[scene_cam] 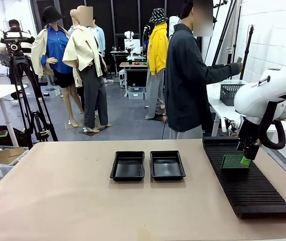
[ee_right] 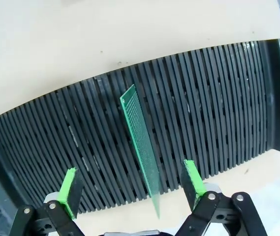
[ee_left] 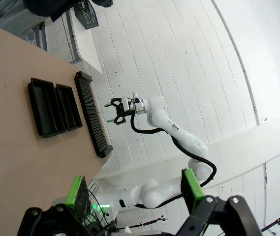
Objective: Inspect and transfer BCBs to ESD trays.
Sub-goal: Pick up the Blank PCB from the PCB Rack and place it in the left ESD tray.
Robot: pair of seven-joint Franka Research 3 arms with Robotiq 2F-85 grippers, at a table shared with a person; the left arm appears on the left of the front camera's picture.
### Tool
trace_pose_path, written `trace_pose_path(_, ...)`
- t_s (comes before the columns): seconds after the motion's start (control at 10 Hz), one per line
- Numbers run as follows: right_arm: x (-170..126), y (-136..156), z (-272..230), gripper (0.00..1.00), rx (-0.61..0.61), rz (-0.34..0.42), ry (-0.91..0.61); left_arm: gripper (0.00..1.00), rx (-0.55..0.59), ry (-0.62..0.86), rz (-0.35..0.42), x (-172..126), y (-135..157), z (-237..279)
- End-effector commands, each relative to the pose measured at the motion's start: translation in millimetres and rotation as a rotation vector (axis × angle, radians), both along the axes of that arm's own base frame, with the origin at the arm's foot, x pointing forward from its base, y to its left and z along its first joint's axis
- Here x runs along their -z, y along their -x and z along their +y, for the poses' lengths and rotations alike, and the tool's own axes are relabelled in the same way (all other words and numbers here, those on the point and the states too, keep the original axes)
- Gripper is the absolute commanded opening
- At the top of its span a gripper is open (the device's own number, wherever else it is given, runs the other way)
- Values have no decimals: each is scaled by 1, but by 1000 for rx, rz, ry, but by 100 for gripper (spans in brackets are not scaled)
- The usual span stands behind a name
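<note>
One green BCB [ee_right: 140, 142] stands on edge in a slot of the long black ribbed rack [ee_right: 218, 103]. My right gripper [ee_right: 131, 186] hangs just above it, open, with a green pad on either side of the board and a gap to each. From the front, that BCB [scene_cam: 233, 161] sits in the rack's far half under the right gripper [scene_cam: 247, 154]. Two black ESD trays [scene_cam: 128, 165] [scene_cam: 167, 164] lie side by side at the table's middle, nothing in them. My left gripper [ee_left: 132, 189] is open and held high, facing sideways toward my right arm.
The rack [scene_cam: 251, 186] runs along the table's right side, near the edge. A person stands beyond the far edge, one arm stretched toward a dark mesh basket [scene_cam: 230, 92] on a side table. Bare tabletop [scene_cam: 57, 191] spreads left of the trays.
</note>
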State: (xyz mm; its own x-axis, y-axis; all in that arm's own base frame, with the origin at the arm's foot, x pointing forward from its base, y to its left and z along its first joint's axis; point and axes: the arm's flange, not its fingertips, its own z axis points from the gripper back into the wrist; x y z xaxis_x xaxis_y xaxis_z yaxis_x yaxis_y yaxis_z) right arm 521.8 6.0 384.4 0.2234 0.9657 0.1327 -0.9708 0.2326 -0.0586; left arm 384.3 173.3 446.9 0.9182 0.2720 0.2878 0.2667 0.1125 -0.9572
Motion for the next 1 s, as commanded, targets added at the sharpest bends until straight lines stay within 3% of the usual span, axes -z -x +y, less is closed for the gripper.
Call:
trace_pose_path(0.0, 7, -9, -2, 100, -21, -3, 27, 100, -6, -1, -4, -2, 2, 1)
trace_pose_path(0.7, 9, -18, -2, 100, -16, 2, 22, 100, -6, -1, -4, -2, 2, 1)
trace_pose_path(0.9, 8, -20, -2, 85, -17, 5, 21, 100, -6, -1, -4, -2, 2, 1)
